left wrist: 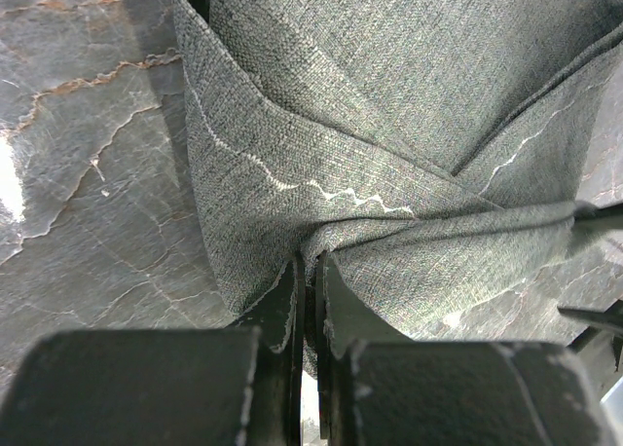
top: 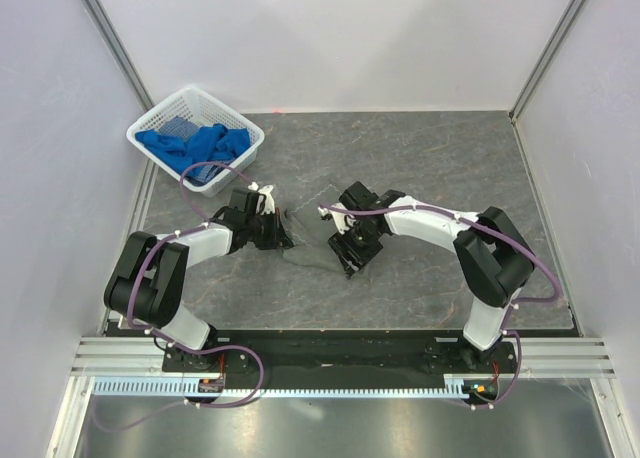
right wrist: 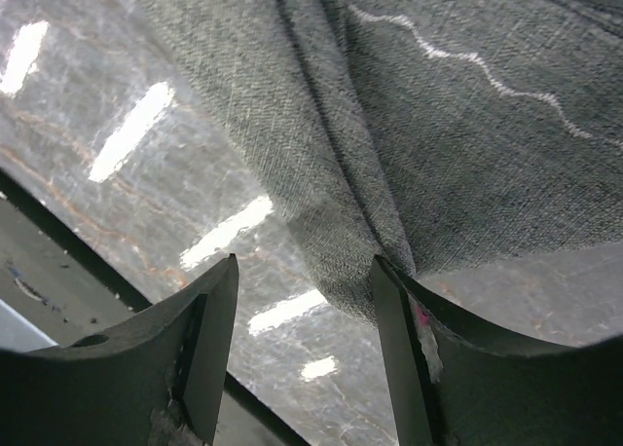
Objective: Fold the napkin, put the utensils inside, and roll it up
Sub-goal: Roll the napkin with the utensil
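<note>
Clamps the left gripper (left wrist: 310, 271) tight on a bunched fold of the napkin (left wrist: 389, 125), jaws pressed together. Shows the rest of the cloth fanning out ahead of those tips in creased layers, pale hem stitching running across, marbled tabletop (left wrist: 78, 173) to their left. Leaves the right gripper (right wrist: 304, 266) parted, grasping nothing, with a hanging napkin fold dipping between its fingers, close against the right-hand finger (right wrist: 399, 368). Places the white basket (top: 160, 118) of blue cloths (top: 205, 143) close to the left gripper.
</note>
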Tool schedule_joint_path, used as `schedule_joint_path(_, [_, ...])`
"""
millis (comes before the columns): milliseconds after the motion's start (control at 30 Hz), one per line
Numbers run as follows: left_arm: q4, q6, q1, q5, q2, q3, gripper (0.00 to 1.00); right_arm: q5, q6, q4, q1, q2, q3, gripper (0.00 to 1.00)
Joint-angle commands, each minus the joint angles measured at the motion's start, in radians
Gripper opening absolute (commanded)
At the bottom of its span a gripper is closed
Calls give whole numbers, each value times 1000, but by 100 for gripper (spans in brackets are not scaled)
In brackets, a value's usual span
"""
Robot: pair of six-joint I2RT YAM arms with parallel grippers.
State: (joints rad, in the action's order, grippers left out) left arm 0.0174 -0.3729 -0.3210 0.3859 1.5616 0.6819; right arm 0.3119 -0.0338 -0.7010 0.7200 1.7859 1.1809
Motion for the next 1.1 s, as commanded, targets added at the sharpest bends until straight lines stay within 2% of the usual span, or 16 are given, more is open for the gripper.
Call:
schedule_joint_path(0, [52, 31, 3, -47, 12, 7, 2, -31, -18, 21, -14, 18, -9, 65])
schedule_joint_path(133, [56, 25, 5, -50, 8, 7, 2, -20, -35, 28, 4, -25, 16, 64])
schedule_joint_path(233, [67, 17, 5, -51, 5, 8, 2, -144, -44, 52, 77, -95, 42, 66])
schedule_joint_path(333, [70, 8, 5, -50, 5, 8, 2, -281, -60, 158, 154, -167, 7, 67])
schedule_joint_path(467, [70, 6, 3, -47, 14, 10, 2, -401, -98, 419, 229, -224, -101, 69])
schedule_joint_path(633, [70, 6, 5, -45, 15, 11, 2, -399, -207, 538, 269, -142, -128, 68])
schedule_joint_path(733, [70, 6, 3, -47, 15, 13, 2, -349, -239, 589, 280, -102, -127, 68])
schedule_joint_path(933, [73, 9, 3, -41, 20, 21, 2, -280, -281, 604, 280, -45, -110, 68])
schedule_joint_path(1067, [75, 12, 5, -41, 15, 19, 2, -304, -299, 597, 280, 4, -101, 68])
